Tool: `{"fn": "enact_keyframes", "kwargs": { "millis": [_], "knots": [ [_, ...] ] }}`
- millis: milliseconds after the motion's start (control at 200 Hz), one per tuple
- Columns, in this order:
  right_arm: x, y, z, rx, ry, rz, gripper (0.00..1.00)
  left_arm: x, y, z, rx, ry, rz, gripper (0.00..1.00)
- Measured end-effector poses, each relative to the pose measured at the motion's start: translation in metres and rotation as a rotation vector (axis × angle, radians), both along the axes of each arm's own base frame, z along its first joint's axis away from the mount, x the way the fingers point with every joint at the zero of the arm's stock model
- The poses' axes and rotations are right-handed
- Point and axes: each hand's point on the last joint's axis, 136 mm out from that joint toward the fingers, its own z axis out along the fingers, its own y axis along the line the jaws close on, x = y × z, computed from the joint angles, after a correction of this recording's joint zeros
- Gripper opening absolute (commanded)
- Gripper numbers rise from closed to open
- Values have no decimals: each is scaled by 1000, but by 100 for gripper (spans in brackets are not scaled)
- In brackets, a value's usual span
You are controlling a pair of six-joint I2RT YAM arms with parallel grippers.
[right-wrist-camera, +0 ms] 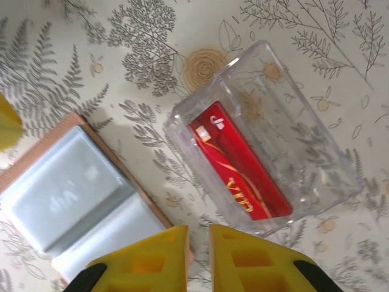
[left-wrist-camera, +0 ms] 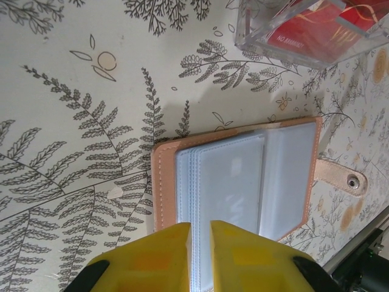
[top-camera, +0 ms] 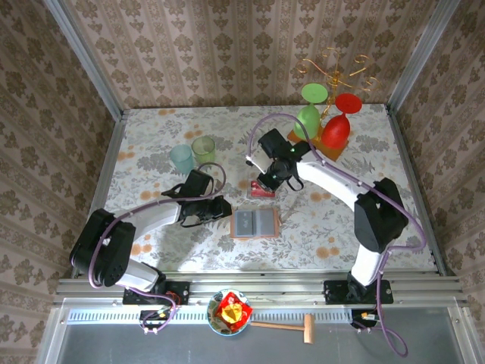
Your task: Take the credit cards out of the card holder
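The card holder (top-camera: 254, 222) lies open beside the clear box (right-wrist-camera: 316, 146) containing one red credit card (right-wrist-camera: 240, 167); left gripper (left-wrist-camera: 199, 243) and right gripper (right-wrist-camera: 199, 249) sit nearly closed and empty, so pulling a further card may drag the holder unless it is pinned.

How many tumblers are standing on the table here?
2: a pale blue tumbler and a green tumbler, side by side on the left half of the table. None looks hidden.
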Motion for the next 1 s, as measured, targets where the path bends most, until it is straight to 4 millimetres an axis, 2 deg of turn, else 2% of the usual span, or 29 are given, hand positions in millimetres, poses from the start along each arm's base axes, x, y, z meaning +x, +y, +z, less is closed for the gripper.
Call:
{"fn": "enact_keyframes", "kwargs": {
  "millis": [105,300,510,650,870,1000],
  "knots": [
    [-12,1,-1,68,25,-118,12,-1,0,-1,0,0,-1,16],
    [-32,7,-2,199,67,-303,11,-6,-7,1,-9,-10,-24,16],
    [-44,20,9,330,150,-441,12,-11,-11,1,-10,-10,-38,16],
    [-49,21,9,357,192,-501,14,-14,-11,-1,-10,-6,-39,16],
    [-61,21,-3,362,258,-546,19,-17,-9,-7,-5,5,-36,15],
    [-66,28,-9,367,291,-553,22,-19,-8,-12,2,16,-36,14]
  ]
}}
